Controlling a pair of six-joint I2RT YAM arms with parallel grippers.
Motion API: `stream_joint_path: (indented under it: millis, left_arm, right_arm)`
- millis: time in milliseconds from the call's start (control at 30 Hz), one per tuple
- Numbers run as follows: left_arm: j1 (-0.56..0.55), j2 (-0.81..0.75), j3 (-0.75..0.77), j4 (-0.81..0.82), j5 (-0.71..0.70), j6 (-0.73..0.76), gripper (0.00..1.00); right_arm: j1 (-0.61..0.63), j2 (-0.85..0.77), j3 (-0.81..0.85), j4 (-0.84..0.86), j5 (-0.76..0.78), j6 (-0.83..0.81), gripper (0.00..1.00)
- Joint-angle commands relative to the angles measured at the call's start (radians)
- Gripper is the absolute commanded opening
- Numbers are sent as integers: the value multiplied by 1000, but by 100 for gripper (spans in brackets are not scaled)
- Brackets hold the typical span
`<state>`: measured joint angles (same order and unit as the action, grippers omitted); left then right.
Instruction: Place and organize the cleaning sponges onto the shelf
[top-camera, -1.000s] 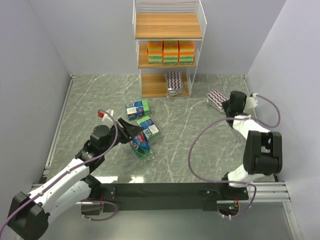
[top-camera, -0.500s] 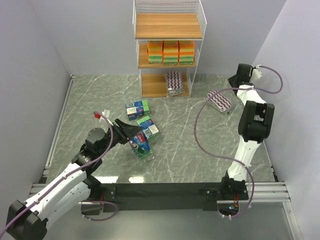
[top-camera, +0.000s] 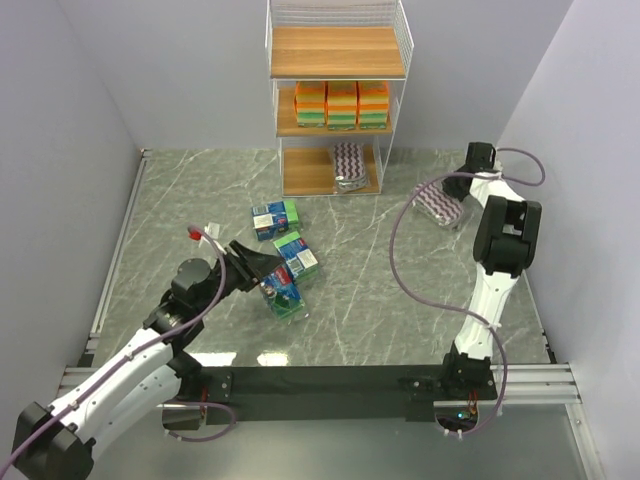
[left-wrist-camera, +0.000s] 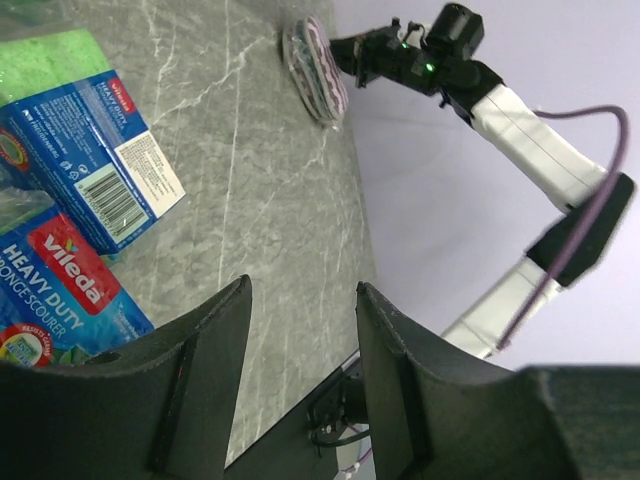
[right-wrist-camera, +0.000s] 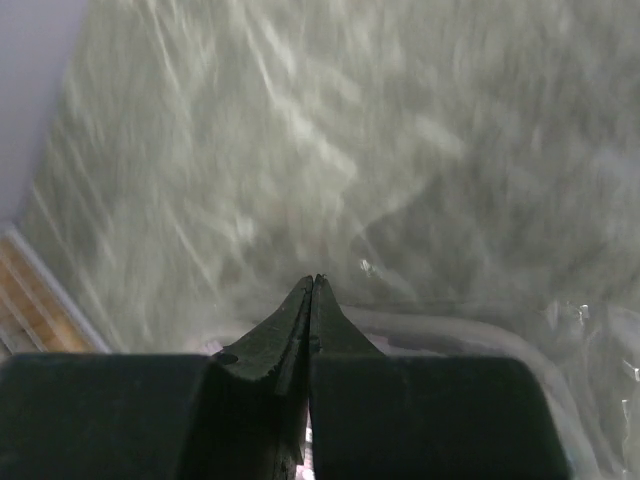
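Observation:
The shelf (top-camera: 335, 52) stands at the back centre. Orange blocks (top-camera: 341, 104) fill its middle tier and one striped oval pad (top-camera: 348, 163) lies on the bottom board. Three blue-green packs (top-camera: 274, 217) (top-camera: 297, 255) (top-camera: 283, 296) lie on the table; two show in the left wrist view (left-wrist-camera: 100, 170) (left-wrist-camera: 60, 290). My left gripper (top-camera: 262, 266) (left-wrist-camera: 302, 285) is open and empty right beside them. A second striped pad (top-camera: 437, 201) (left-wrist-camera: 315, 65) lies at the right. My right gripper (top-camera: 453, 185) (right-wrist-camera: 313, 278) is shut at its far edge, with nothing seen between the tips.
Grey walls close in the table on the left, back and right; the right arm is close to the right wall (top-camera: 580, 150). Clear plastic wrap (right-wrist-camera: 560, 400) shows under the right fingers. The right wrist view is blurred. The shelf's top board is bare.
My right gripper lifted away from the striped pad toward the back wall, then came back down to the pad's far edge. My left gripper shifted slightly and stays open.

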<state>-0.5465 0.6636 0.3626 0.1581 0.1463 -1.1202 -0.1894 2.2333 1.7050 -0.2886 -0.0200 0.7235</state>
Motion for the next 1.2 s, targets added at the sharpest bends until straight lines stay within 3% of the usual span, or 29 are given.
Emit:
stream_joint_path:
  millis: [0, 133, 367, 500, 533, 700, 833, 933, 1167]
  left_arm:
    - [2, 43, -19, 67, 18, -12, 52]
    - [0, 148, -36, 152, 47, -38, 52]
    - [-56, 332, -1, 310, 64, -40, 52]
    - [-112, 456, 96, 346, 64, -21, 50]
    - [-140, 558, 152, 356, 74, 9, 49]
    - [-164, 691, 280, 359, 154, 49, 47]
    - [-176, 836, 463, 220, 228, 170, 46]
    - [-178, 958, 635, 59, 266, 351, 47]
    - [-165, 1186, 963, -348, 231, 658, 48]
  right_arm:
    - [16, -159, -158, 29, -99, -1, 0]
    - [48, -287, -413, 117, -132, 20, 0]
    - [129, -510, -718, 189, -271, 47, 0]
    - [225, -673, -875, 226, -241, 65, 0]
    - [241, -733, -957, 250, -286, 56, 0]
    - [252, -779, -986, 195, -334, -40, 0]
    - [254, -761, -958, 131, -377, -159, 0]
    - [254, -710, -924, 100, -431, -214, 0]
    - [257, -689, -917, 82, -480, -286, 0]
